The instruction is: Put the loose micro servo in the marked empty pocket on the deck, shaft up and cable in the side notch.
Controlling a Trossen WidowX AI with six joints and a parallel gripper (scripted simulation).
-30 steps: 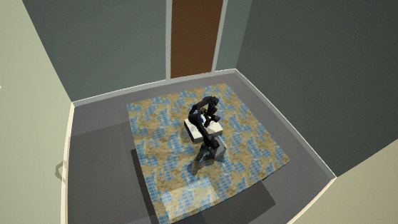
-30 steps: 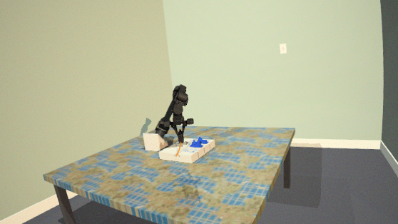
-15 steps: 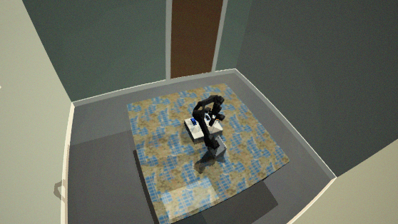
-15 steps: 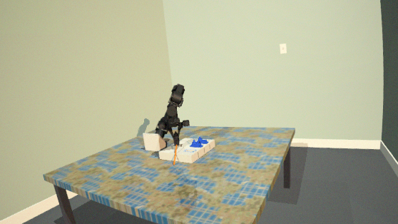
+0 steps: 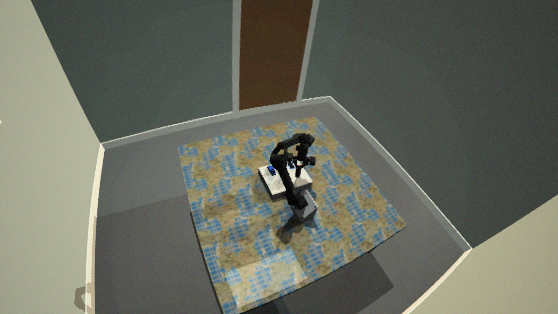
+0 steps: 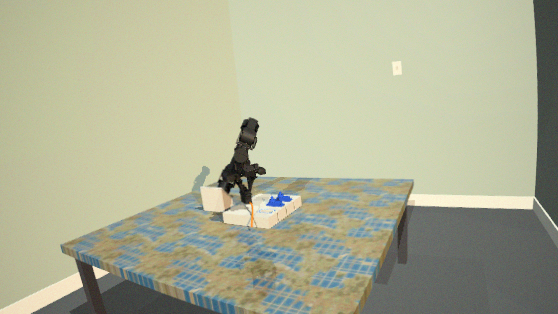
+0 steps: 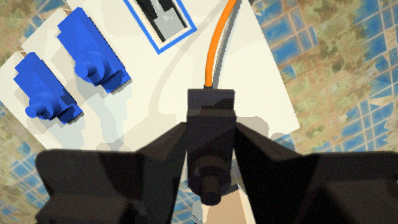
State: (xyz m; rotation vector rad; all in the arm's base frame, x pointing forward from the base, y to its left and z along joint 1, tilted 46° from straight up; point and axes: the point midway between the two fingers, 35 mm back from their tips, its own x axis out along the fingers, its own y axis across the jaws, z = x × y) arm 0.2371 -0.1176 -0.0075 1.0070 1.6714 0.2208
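My gripper (image 5: 298, 174) (image 6: 247, 200) (image 7: 209, 128) is shut on the loose black micro servo (image 7: 211, 104), one finger on each side of its body. The servo's output shaft shows at its lower end in the wrist view. Its orange cable (image 7: 214, 55) (image 6: 252, 215) runs from the far end and hangs down past the deck's edge in the exterior view. The servo is held above the white deck (image 5: 273, 186) (image 6: 244, 218) (image 7: 262, 95). The pocket's blue outline (image 7: 177, 41) is ahead and left of the servo in the wrist view, cut by the frame's top; its inside is dark and grey.
Two blue servos (image 7: 92, 50) (image 7: 47, 87) stand on the deck left of the pocket in the wrist view. The arm's pale base block (image 5: 306, 210) (image 6: 215, 199) is beside the deck. The patterned table (image 5: 240, 220) (image 6: 260, 260) lies under everything.
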